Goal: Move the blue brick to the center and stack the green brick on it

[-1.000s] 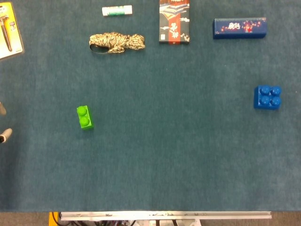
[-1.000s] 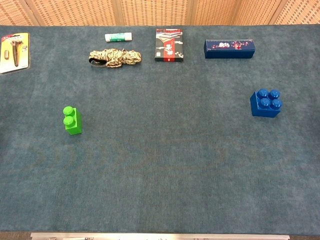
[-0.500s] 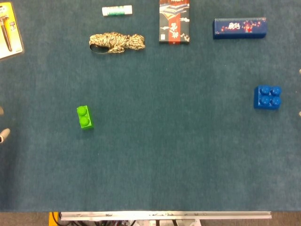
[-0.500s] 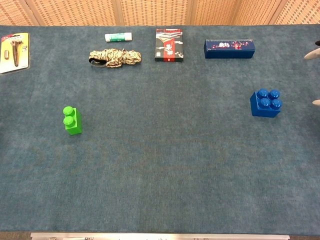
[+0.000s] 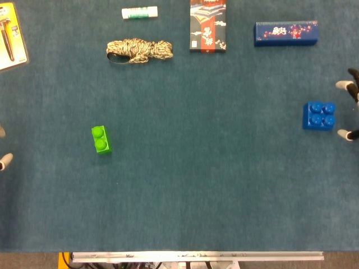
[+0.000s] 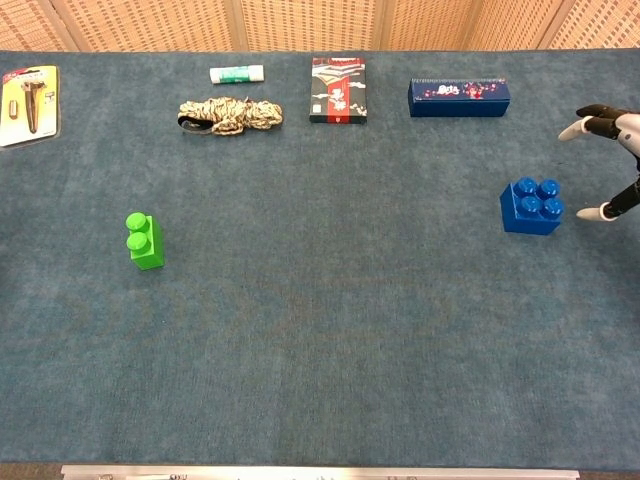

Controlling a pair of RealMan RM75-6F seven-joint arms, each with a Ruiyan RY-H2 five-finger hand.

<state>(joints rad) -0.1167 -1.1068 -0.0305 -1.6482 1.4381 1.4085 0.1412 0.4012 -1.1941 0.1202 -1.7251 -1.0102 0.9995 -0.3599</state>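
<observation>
The blue brick (image 5: 318, 115) (image 6: 532, 205) sits on the blue cloth at the right side. My right hand (image 5: 350, 109) (image 6: 610, 165) comes in from the right edge, just right of the brick, fingers spread apart and holding nothing. The small green brick (image 5: 101, 139) (image 6: 144, 240) stands alone on the left side. Of my left hand (image 5: 3, 148) only fingertips show at the left edge of the head view, well away from the green brick; how they lie is unclear.
Along the far edge lie a glue stick (image 5: 139, 12), a coiled patterned cord (image 5: 139, 50), a red-and-black box (image 5: 208, 25) and a dark blue box (image 5: 286, 33). A carded tool pack (image 5: 9, 37) lies far left. The table's front edge (image 5: 196, 256) runs below.
My right hand has come further in from the right edge toward the blue brick. The bricks have not moved; the left fingertips stay at the left edge.
</observation>
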